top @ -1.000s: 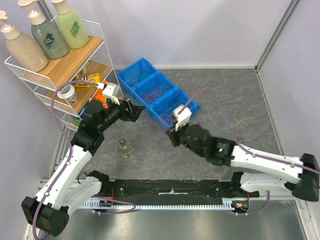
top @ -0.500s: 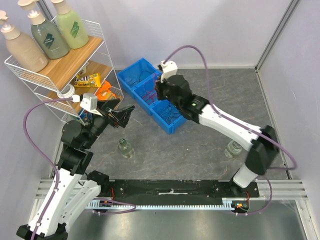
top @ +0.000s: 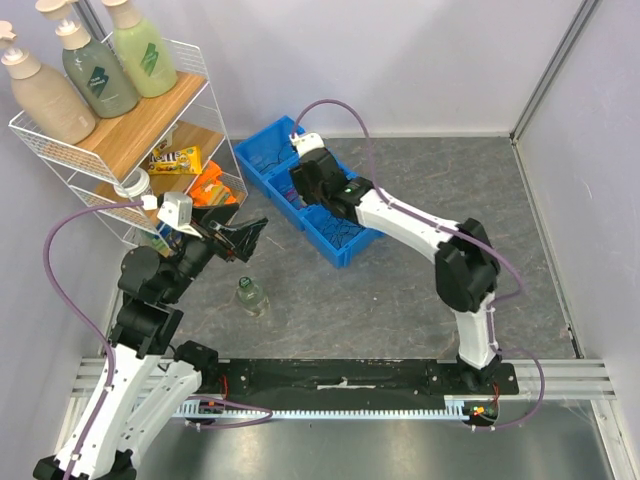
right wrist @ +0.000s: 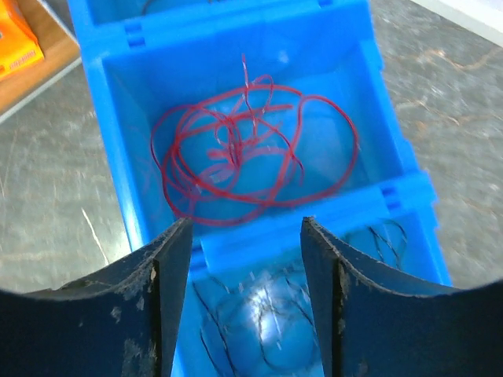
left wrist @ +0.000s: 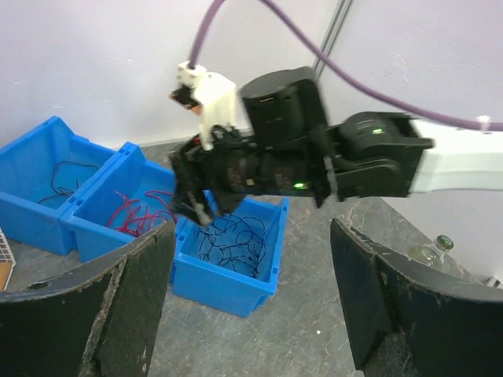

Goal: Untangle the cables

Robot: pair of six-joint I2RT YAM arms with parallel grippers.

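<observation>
The cables lie sorted in a blue three-compartment bin (top: 262,150). A loose bundle of red cables (right wrist: 244,149) fills the middle compartment, and thin black cables (right wrist: 275,330) lie in the near one. The left wrist view shows the same red cables (left wrist: 137,216) and black cables (left wrist: 236,236), plus a few black strands (left wrist: 67,177) in the far compartment. My right gripper (right wrist: 246,228) hovers open just above the wall between the middle and near compartments, holding nothing. My left gripper (top: 250,235) stands open and empty over the table, left of the bin.
A white wire rack (top: 60,150) with lotion bottles and snack packs stands at the back left. A small glass bottle (top: 250,295) stands on the table in front of my left gripper. A second bottle (left wrist: 432,250) stands behind the right arm.
My right arm swung from in front of the bin to above its middle compartment, and its jaws went from shut to open. My left arm drew back towards the rack.
</observation>
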